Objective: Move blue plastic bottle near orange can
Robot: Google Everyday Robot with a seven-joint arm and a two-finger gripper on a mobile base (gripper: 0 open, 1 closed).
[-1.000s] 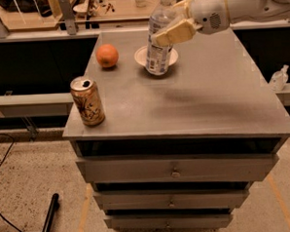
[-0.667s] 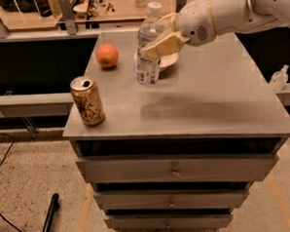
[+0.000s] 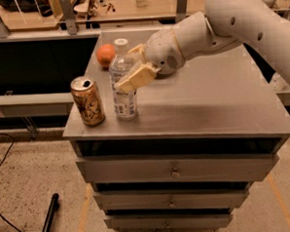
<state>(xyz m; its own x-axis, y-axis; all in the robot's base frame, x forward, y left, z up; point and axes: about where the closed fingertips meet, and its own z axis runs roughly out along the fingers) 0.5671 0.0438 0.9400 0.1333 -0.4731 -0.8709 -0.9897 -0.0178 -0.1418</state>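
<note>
Gripped shut by the gripper point(image 3: 130, 66) around its upper body, kept upright for a stable set-down: blue plastic bottle point(image 3: 125, 102). Just below-left of gripper, close beside bottle but apparently not touching: orange can point(image 3: 87, 101). Likely next: release.

Extended arm point(image 3: 228, 23) holds gripper point(image 3: 126, 68) fingers point(image 3: 135, 77) clamped around the blue plastic bottle point(image 3: 125, 102).

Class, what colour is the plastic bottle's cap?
White cap, clearest in the camera view; the gripper grips the blue plastic bottle beside the orange can.
</note>
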